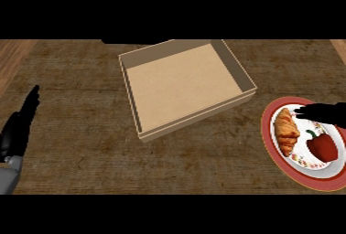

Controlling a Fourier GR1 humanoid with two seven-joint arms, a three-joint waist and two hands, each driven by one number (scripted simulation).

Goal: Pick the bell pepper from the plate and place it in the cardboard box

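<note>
A red bell pepper [322, 146] with a dark stem lies on the right side of a red-rimmed white plate [267, 128] at the right edge of the counter. A croissant [287, 131] lies beside it on the plate's left part. My right hand [324, 113] comes in from the right edge and hovers over the plate's far side, just above the pepper, fingers pointing left and spread. The cardboard box [138, 116] sits empty in the middle, left of the plate. At the far left, my left hand [19, 128] rests with straight fingers pointing up.
The counter top is dark and mottled, with wooden strips at the far left and top right corners. Bare counter lies between the box and the plate and in front of the box.
</note>
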